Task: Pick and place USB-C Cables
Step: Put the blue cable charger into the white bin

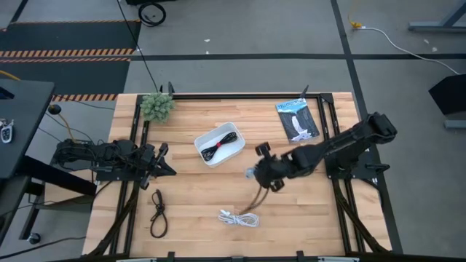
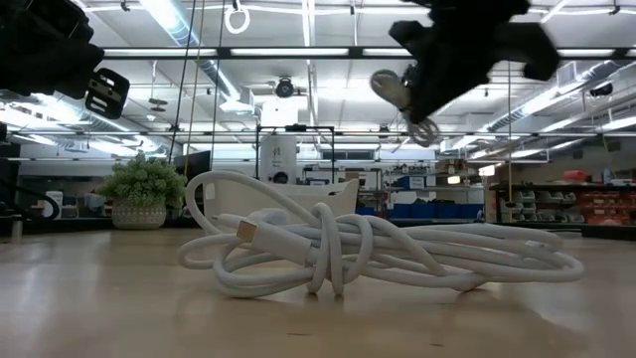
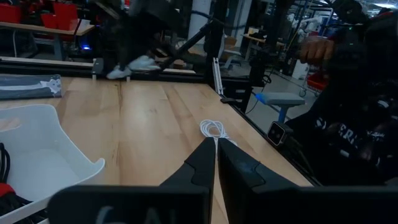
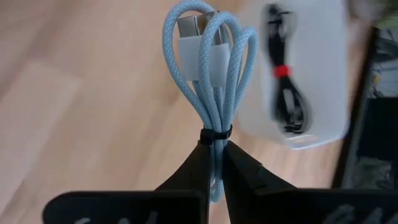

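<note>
White cable point(image 2: 378, 249) lies coiled closest to the low camera. Above it, right gripper point(image 4: 213, 152) is clamped on the blue cable point(image 4: 210, 81) at its tie, off the table and just short of the tray point(image 1: 231, 135). I'd carry it over the rim and lower before letting go. Only the wrist view shows the pinch. Overhead adds the dark cable point(image 1: 157, 215) near left gripper point(image 1: 169, 170), its jaws closed on nothing.
</note>
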Action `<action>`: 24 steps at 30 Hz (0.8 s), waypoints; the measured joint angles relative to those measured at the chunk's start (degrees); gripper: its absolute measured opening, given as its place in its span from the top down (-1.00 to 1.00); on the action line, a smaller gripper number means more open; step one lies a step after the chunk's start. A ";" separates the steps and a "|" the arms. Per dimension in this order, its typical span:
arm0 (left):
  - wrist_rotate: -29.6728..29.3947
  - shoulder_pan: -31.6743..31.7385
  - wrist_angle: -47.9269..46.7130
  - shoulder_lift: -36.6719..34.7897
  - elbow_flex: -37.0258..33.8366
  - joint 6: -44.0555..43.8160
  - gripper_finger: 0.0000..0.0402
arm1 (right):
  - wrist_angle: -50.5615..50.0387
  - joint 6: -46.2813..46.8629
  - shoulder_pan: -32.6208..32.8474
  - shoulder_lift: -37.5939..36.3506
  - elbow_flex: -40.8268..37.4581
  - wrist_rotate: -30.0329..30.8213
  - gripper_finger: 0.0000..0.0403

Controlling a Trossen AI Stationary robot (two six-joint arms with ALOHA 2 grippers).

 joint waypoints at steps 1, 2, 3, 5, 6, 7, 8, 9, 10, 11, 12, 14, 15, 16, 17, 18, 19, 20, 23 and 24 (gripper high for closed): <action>0.00 0.00 0.00 0.00 0.00 0.01 0.88 | 0.35 -0.43 -1.02 0.00 0.36 0.00 0.86; -0.01 0.00 0.00 0.00 0.00 0.01 0.88 | 0.61 -1.26 -2.01 0.00 0.76 0.12 0.86; -0.01 0.00 0.00 0.00 0.00 0.01 0.88 | 1.17 -2.26 -2.84 0.00 1.07 0.52 0.86; 0.01 0.00 0.00 0.00 0.00 0.01 0.88 | 3.22 -4.22 -4.46 0.00 1.42 1.49 0.86; -0.01 0.00 0.00 0.00 0.00 0.00 0.88 | 4.35 -5.09 -5.26 0.00 1.55 1.59 0.86; 0.00 -0.02 0.00 0.00 0.00 0.01 0.88 | 5.58 -5.89 -5.99 0.00 1.71 1.56 0.86; -0.01 -0.01 0.00 0.00 0.00 0.00 0.88 | 7.32 -6.32 -6.73 0.00 1.80 1.38 0.86; 0.00 0.00 0.00 0.00 0.00 0.01 0.88 | 9.39 -6.83 -7.44 0.00 1.81 0.96 0.86; 0.00 -0.01 0.00 0.00 0.00 0.01 0.88 | 11.32 -7.38 -8.11 0.00 1.83 0.15 0.86; -0.01 -0.01 0.00 0.00 0.00 0.00 0.88 | 13.13 -7.91 -8.77 0.00 1.83 -0.68 0.86; -0.01 0.00 0.00 0.00 0.00 0.01 0.88 | 15.08 -8.65 -9.36 0.00 1.83 -1.88 0.86; 0.01 -0.02 0.00 0.00 0.00 -0.01 0.88 | 18.71 -9.12 -10.40 0.00 1.83 -4.99 0.85; 0.01 0.00 0.00 0.00 0.00 0.01 0.88 | 20.41 -9.10 -11.00 0.00 1.83 -6.92 0.85; 0.01 0.00 0.00 0.00 0.00 0.00 0.88 | 22.07 -9.10 -11.68 0.00 1.83 -8.86 0.85; -0.01 0.00 0.00 0.00 0.00 0.00 0.88 | 23.84 -9.10 -12.39 0.00 1.78 -10.64 0.85; 0.00 0.00 0.00 0.00 0.00 0.01 0.88 | 26.06 -9.10 -13.13 0.00 1.52 -12.11 0.85; -0.01 0.00 0.01 0.00 0.00 0.01 0.88 | 28.01 -9.08 -13.90 0.00 1.17 -13.41 0.85; -0.01 0.00 0.00 0.00 0.00 0.00 0.88 | 29.84 -9.08 -14.64 0.00 0.68 -14.62 0.85; -0.01 0.00 0.00 0.00 0.00 0.01 0.88 | 35.10 -9.06 -16.71 0.00 -1.36 -17.29 0.84; 0.01 -0.01 0.00 0.00 0.00 0.01 0.88 | 36.35 -9.07 -17.42 0.00 -2.03 -17.78 0.84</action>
